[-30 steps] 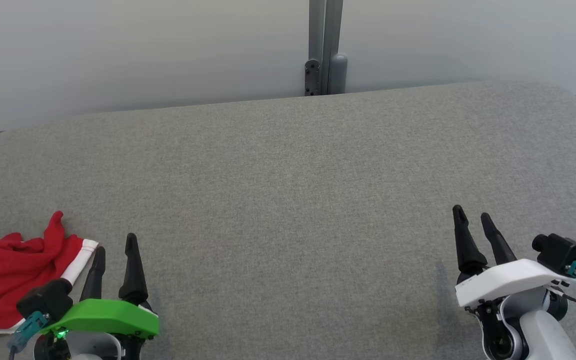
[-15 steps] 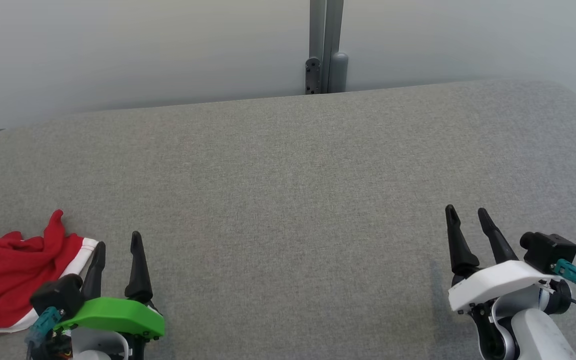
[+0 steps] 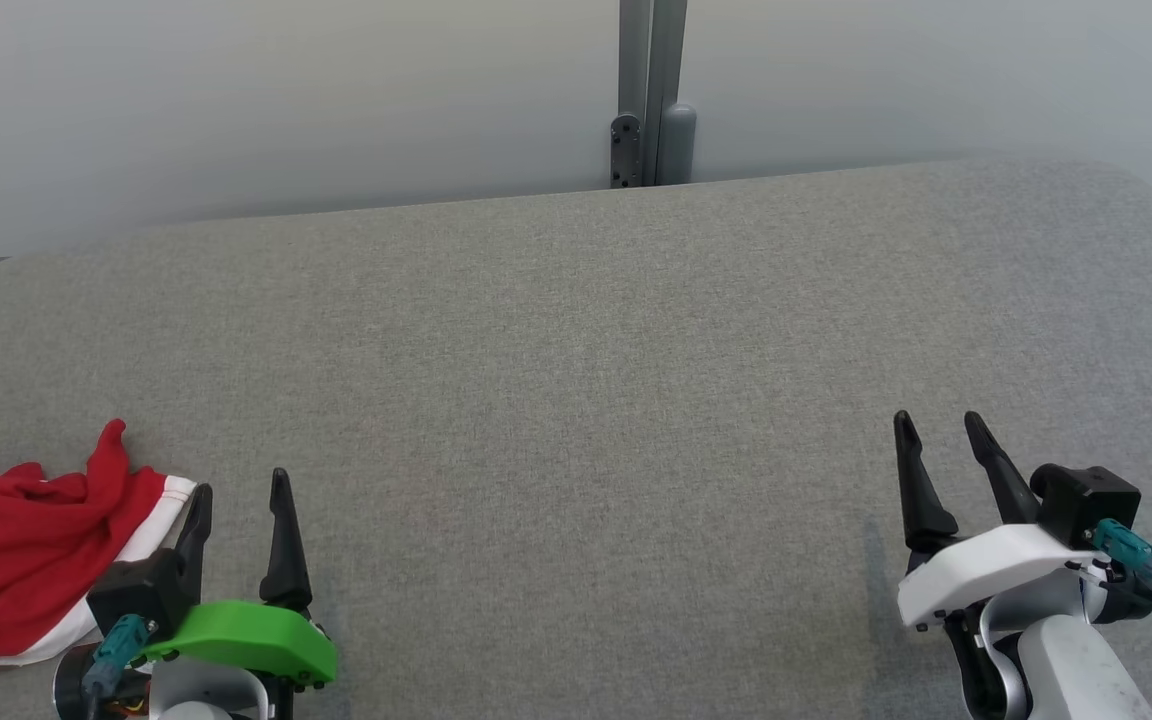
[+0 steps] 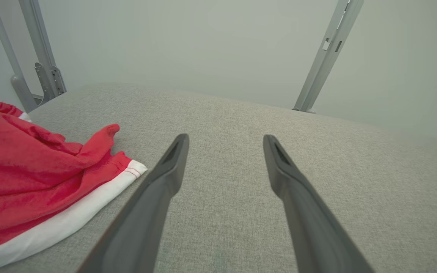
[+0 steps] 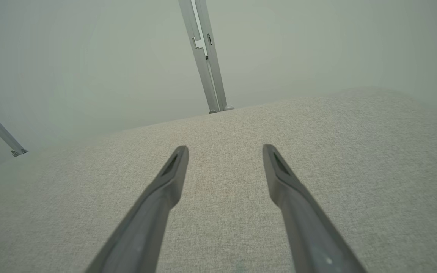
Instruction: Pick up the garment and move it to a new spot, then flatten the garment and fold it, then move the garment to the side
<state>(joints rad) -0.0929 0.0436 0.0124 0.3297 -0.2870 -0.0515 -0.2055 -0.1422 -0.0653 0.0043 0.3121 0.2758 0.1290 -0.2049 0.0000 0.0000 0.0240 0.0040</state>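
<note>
The left gripper (image 3: 241, 483), lower left of the head view, has its fingers spread wide with nothing between them; one finger stands just beside the white hem of the red garment (image 3: 16, 560), contact unclear. The right gripper (image 3: 937, 420), lower right, is likewise spread and empty. The garment lies crumpled at the left edge of the grey table (image 3: 576, 380), partly cut off by the frame. Bare cloth runs from centre to right, up to the rounded far edge
</note>
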